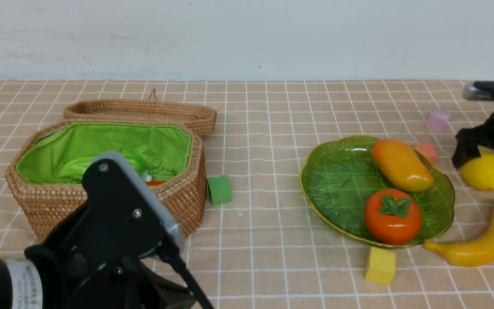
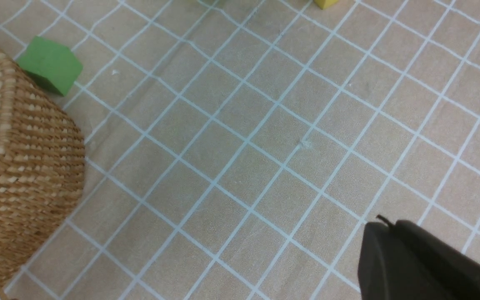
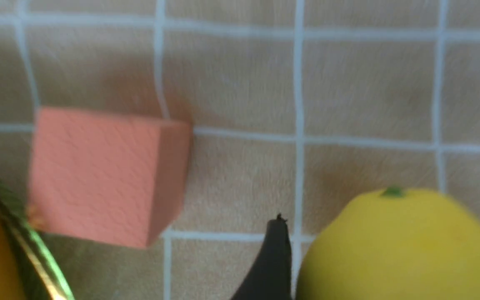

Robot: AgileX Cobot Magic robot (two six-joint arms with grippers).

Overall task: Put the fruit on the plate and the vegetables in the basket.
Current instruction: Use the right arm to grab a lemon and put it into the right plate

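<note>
R end effector (image 1: 485, 155), jaws wide apart, straddles the lemon (image 1: 485, 174) but isn't gripping it yet. The lemon sits on the table (image 1: 272, 240) near the plate (image 1: 315, 201), on its right. Mango (image 1: 401, 165) & persimmon (image 1: 393, 216) are on the plate, banana (image 1: 483, 240) isn't. For a good pick: centre the jaws on the lemon's girth and go low before closing, since it looks glossy & could slip. L end effector (image 2: 406, 258) is closed, empty, nr the basket (image 1: 178, 201).

Tan cloth (image 1: 272, 128), white grid. Brown woven basket (image 1: 178, 199) with bright green lining (image 1: 101, 143); brown woven lid (image 1: 144, 112). Translucent green ribbed plate (image 1: 341, 184), gold rim (image 1: 302, 182). Orange-yellow mango (image 1: 401, 165); orange persimmon (image 1: 393, 221) with green cap (image 1: 394, 206). Yellow lemon (image 1: 485, 172), yellow banana (image 1: 483, 242). Then green cube (image 1: 220, 189), yellow cube (image 1: 380, 266), pale pink cube (image 1: 438, 120), salmon cube (image 1: 426, 151).
</note>
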